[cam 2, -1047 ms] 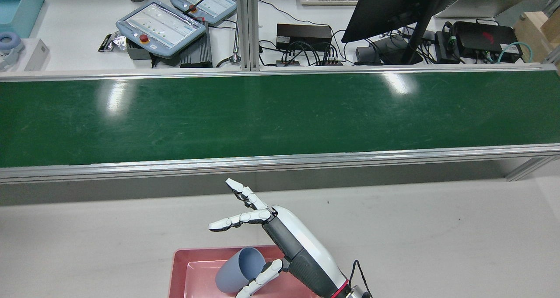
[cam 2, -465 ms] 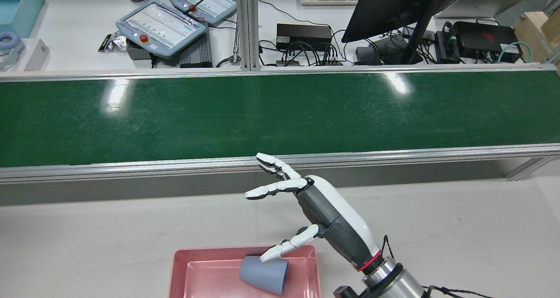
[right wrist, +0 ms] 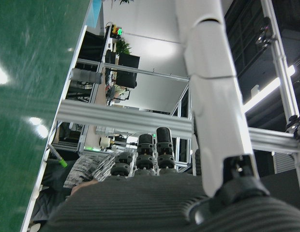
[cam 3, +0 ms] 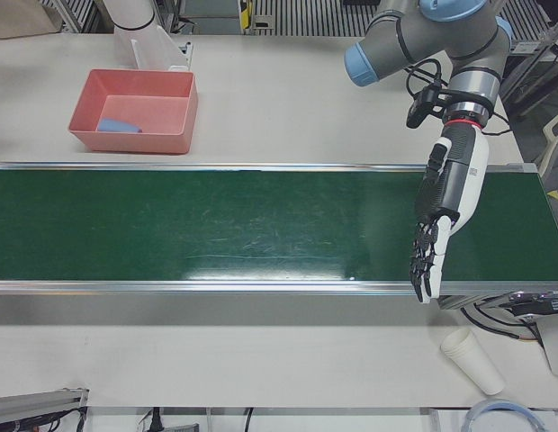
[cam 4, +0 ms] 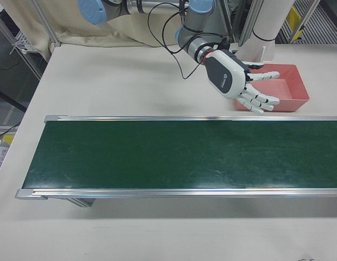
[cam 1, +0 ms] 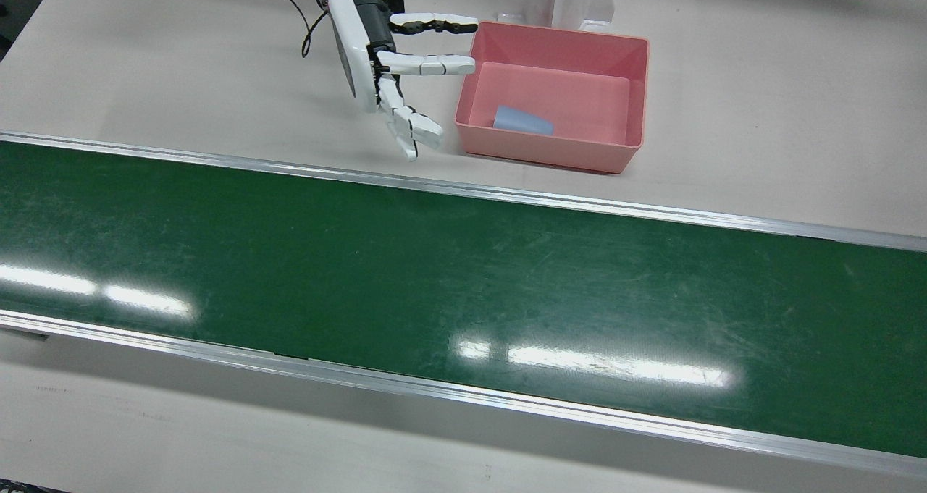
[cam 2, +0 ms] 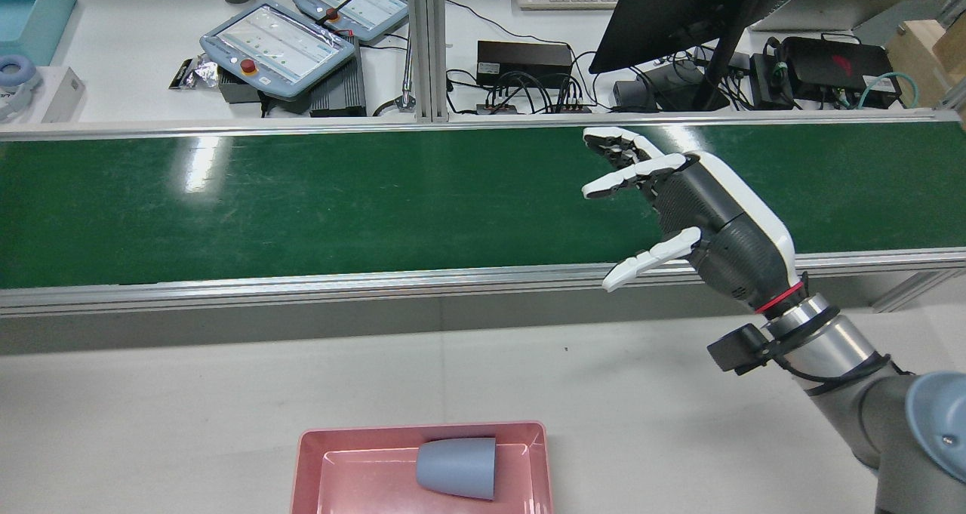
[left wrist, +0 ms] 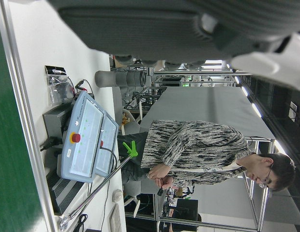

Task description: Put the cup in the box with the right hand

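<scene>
Risen and swung away since earlier: white-and-grey right hand [cam 2: 698, 212], fingers spread, empty. Well apart, grey-blue plastic cup [cam 2: 457, 467] on its side inside pink rectangular box [cam 2: 309, 453].

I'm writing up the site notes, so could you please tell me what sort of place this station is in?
Most likely a robotics lab or test cell: a green conveyor belt crosses the table, with teach pendants and a monitor on the bench behind.
</scene>
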Robot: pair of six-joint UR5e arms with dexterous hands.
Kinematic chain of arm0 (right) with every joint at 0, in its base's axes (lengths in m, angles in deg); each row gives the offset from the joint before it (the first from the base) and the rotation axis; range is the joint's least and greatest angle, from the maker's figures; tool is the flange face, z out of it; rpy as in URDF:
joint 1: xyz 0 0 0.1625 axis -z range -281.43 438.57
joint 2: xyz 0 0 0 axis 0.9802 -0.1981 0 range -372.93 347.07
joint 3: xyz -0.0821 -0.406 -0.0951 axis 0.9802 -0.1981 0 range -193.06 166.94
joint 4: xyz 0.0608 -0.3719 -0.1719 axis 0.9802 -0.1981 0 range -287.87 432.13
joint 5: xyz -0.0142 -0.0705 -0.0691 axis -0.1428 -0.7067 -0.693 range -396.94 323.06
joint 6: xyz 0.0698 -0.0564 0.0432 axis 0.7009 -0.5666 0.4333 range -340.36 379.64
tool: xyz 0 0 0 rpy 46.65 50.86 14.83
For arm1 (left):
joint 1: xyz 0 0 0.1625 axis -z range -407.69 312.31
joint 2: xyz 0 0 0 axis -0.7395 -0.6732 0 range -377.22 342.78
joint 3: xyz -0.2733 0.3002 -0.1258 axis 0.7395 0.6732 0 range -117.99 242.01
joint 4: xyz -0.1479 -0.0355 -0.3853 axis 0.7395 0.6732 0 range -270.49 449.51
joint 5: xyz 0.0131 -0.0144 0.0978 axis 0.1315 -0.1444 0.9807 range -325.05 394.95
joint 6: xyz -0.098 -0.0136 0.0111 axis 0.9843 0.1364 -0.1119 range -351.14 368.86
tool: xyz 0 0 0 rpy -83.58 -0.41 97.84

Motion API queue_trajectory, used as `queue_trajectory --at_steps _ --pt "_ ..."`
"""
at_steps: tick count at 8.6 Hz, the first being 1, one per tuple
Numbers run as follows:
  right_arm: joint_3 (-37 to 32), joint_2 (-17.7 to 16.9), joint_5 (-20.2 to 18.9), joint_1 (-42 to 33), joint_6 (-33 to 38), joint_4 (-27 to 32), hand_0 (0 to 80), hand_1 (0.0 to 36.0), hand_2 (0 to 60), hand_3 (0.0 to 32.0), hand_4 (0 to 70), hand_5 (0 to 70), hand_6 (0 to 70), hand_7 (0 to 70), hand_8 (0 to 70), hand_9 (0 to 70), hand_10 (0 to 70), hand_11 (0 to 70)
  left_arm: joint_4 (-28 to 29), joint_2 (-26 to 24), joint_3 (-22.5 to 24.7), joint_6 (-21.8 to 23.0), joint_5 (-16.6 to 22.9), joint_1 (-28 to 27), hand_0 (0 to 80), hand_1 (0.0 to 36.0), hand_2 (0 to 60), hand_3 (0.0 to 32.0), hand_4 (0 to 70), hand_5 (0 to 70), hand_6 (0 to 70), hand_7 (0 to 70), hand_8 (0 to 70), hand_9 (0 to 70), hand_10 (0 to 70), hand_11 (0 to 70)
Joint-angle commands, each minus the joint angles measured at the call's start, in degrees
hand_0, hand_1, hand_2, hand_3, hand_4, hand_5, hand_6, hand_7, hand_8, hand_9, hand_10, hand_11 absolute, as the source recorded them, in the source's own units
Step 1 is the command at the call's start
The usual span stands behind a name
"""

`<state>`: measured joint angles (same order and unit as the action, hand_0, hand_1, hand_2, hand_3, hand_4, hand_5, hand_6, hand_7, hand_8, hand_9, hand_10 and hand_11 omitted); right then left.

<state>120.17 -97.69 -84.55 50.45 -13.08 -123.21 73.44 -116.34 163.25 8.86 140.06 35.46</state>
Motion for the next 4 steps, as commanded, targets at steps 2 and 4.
queue_trajectory --at_steps 2,4 --pt "-7.2 -2.4 -14.2 -21.5 15.4 -6.8 67.0 25.9 11.9 0.0 27.1 9.2 8.0 25.4 11.5 17.7 7.8 13.7 0.0 0.0 0.0 0.0 0.0 0.0 0.0 0.0 0.0 0.0 0.0 0.0 0.0 0.0 0.0 0.0 0.0 0.0" --pt "-11.4 -4.5 -17.2 -30.6 19.9 -6.3 72.0 20.1 0.0 0.0 26.9 9.4 8.1 25.4 11.9 18.2 9.0 15.5 0.0 0.0 0.0 0.0 0.0 0.0 0.0 0.0 0.0 0.0 0.0 0.0 0.0 0.0 0.0 0.0 0.0 0.0"
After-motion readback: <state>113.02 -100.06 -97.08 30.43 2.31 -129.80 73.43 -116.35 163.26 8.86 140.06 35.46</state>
